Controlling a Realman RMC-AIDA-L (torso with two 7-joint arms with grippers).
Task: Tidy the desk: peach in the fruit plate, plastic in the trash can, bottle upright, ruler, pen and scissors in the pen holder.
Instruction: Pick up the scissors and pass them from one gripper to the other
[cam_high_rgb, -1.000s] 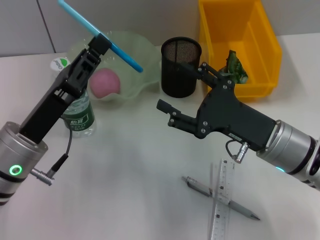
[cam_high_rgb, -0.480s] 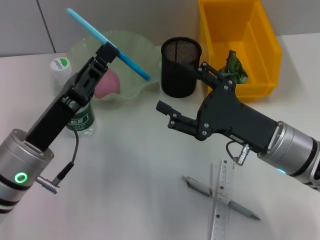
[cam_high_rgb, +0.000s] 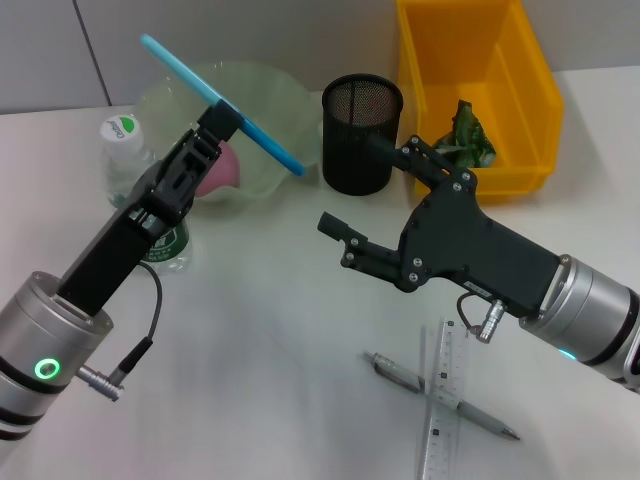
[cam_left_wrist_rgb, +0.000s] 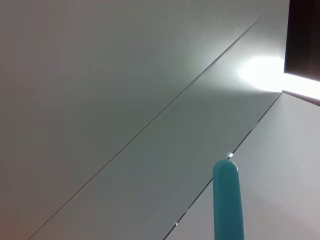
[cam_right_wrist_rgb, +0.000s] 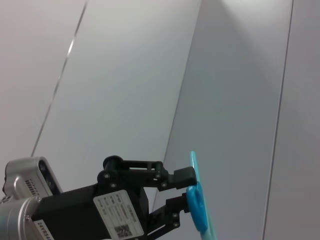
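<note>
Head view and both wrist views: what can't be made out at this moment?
- Peach: head view, mostly hidden behind the left gripper.
- Bottle: head view, label covered by the left arm.
- Ruler: head view, lower end cut by the frame edge.
- Scissors: left wrist view shows only a tip.

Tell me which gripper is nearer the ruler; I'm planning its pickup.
Right. The right gripper hangs above and behind the ruler; the left gripper, holding scissors, is far across.
</note>
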